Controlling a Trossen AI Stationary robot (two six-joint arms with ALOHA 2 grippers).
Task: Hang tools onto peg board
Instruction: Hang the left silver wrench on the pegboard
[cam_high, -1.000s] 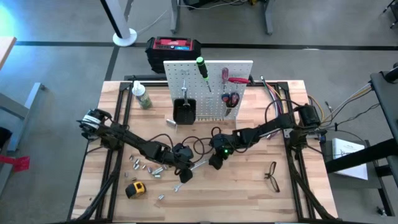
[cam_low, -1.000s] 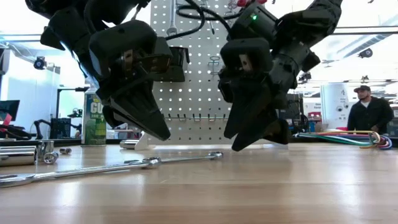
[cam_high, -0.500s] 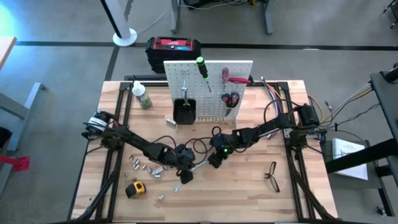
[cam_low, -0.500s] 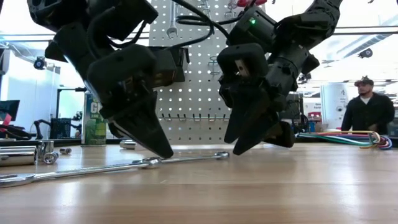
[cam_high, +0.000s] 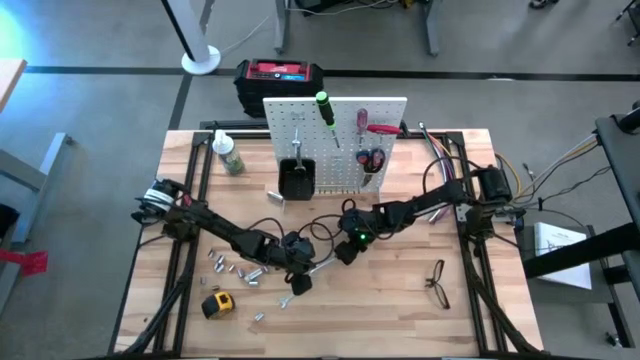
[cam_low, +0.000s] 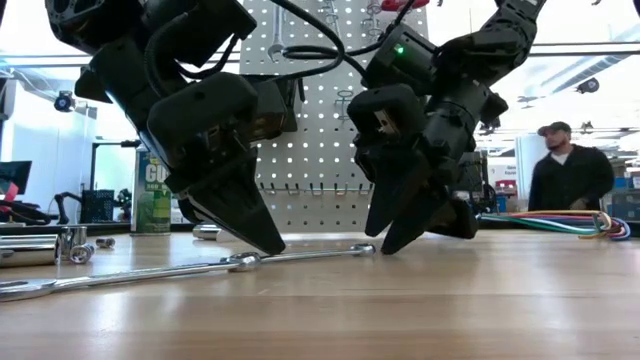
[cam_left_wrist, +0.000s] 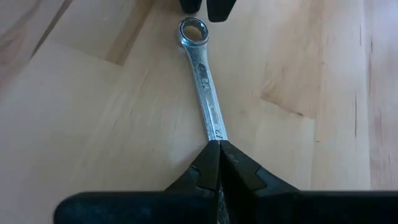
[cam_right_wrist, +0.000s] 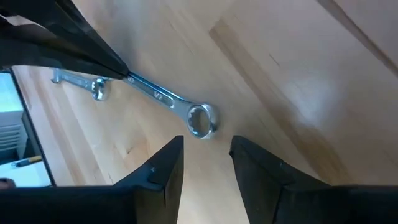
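left tool (cam_left_wrist: 219, 163) pinched on flat steel wrench (cam_left_wrist: 203, 78) | shank | wood table (cam_left_wrist: 93, 112)

My left gripper (cam_high: 297, 283) sits low at centre frame, fingers pressed together, tips down; my right gripper (cam_high: 342, 257) hovers just beside it, fingers parted, angled downward.

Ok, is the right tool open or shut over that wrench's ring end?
Open: the right tool shows a gap between its fingers, just short of the ring end of the wrench flat on the table.

A green-labelled bottle (cam_high: 229, 157) stands near a red-and-black box (cam_high: 279, 77) (off-table).
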